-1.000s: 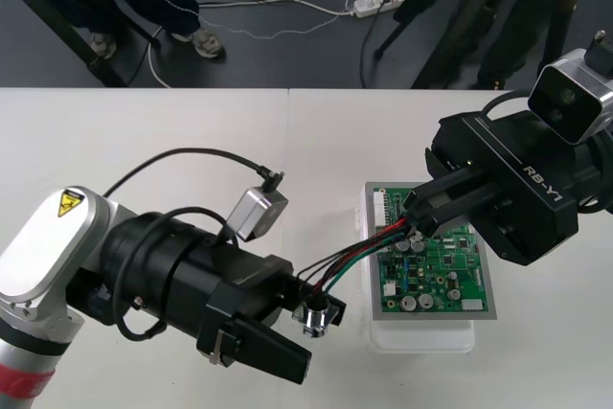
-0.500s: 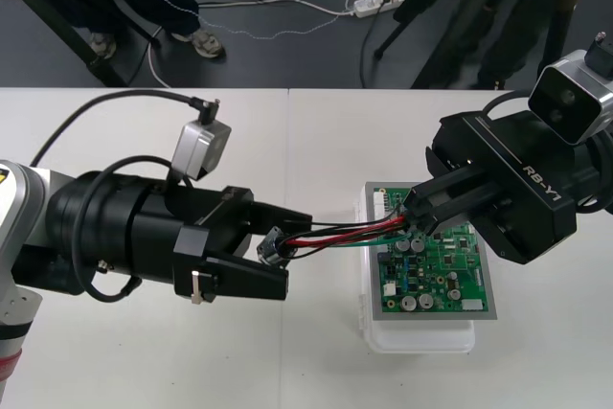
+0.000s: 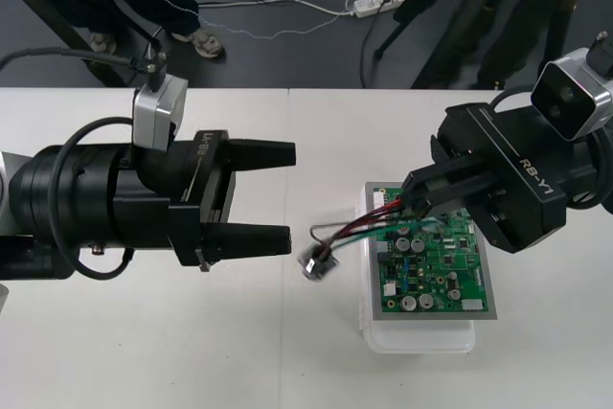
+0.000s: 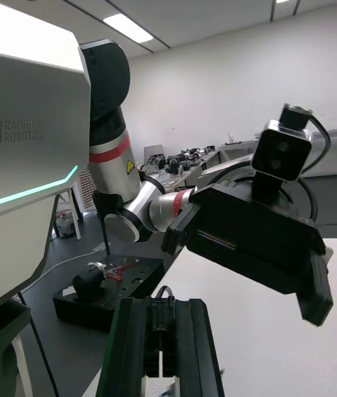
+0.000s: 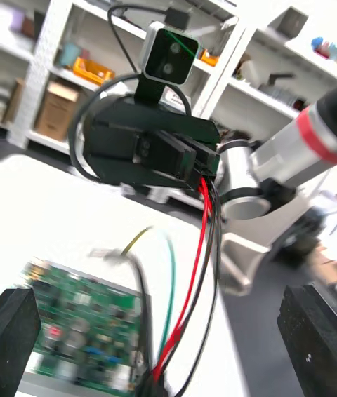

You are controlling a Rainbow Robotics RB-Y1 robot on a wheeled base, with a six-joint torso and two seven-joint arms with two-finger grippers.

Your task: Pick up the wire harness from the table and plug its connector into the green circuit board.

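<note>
Both reach level, facing: left fingers (image 3: 259, 153) spread wide, right fingers (image 3: 433, 193) pinching harness (image 3: 315, 262).

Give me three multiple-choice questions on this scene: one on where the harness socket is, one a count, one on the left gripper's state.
1. Relative to the green circuit board, where is the metal socket of the wire harness?
A) on the board
B) off the board, on its side toward the left gripper
C) between the left gripper's fingers

2. How many grippers grip the harness?
A) none
B) one
C) two

3. The left gripper is:
A) shut on the socket
B) shut with nothing held
C) open

Answers:
1 B, the socket shows beside the board, toward that gripper.
2 B, the right gripper alone pinches the harness.
3 C, its fingers stand far apart with nothing between them.
</note>
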